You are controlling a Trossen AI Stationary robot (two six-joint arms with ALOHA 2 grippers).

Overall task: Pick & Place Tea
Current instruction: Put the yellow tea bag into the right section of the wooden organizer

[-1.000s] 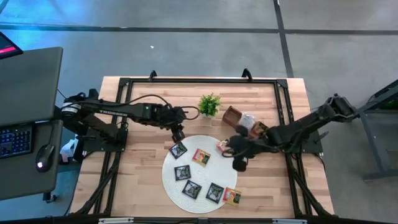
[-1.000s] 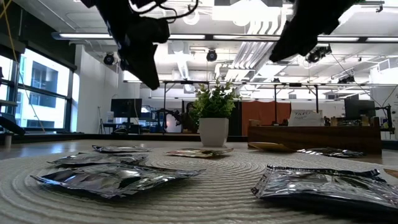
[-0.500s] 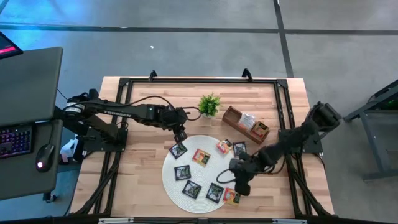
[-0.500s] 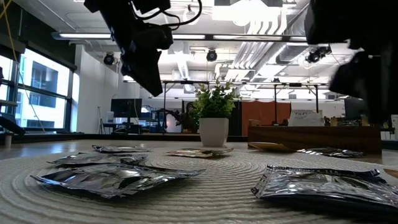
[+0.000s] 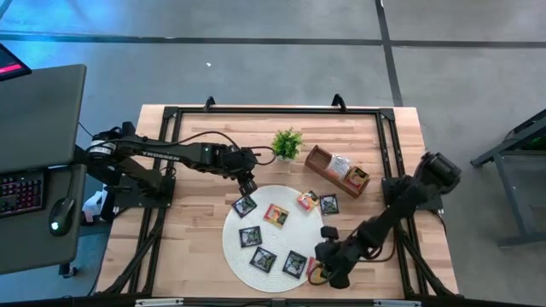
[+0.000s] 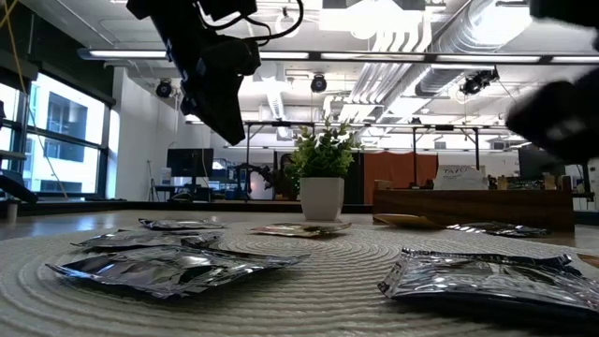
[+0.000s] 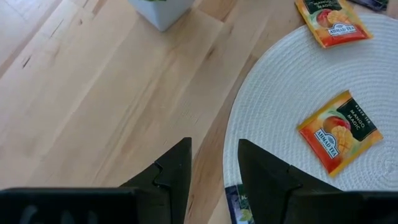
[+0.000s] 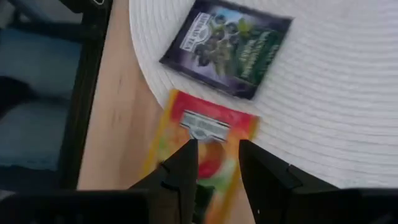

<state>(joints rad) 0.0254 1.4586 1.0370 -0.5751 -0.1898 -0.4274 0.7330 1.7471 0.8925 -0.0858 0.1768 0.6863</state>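
Note:
Several tea sachets lie flat on a round white mat (image 5: 277,243), some black (image 5: 250,236), some orange (image 5: 275,215). My left gripper (image 5: 247,183) hangs open above the mat's far left rim, just beyond a black sachet (image 5: 245,205); a corner of that sachet (image 7: 235,205) shows between its fingers. My right gripper (image 8: 217,168) is open over an orange sachet (image 8: 202,140) that lies half on the mat's near right rim, beside a black one (image 8: 227,46). The right gripper (image 6: 562,112) is a little above the table.
A long wooden tray (image 5: 337,169) with sachets in it stands at the far right of the mat, and a small potted plant (image 5: 287,142) beyond the mat. A black frame (image 5: 171,153) borders the tabletop. Bare wood lies left of the mat (image 5: 192,239).
My right gripper has swung from beside the wooden tray toward the table's near edge and gone down, ending over the orange sachet at the mat's near right rim. Its fingers have kept the same gap. The sachets have not moved.

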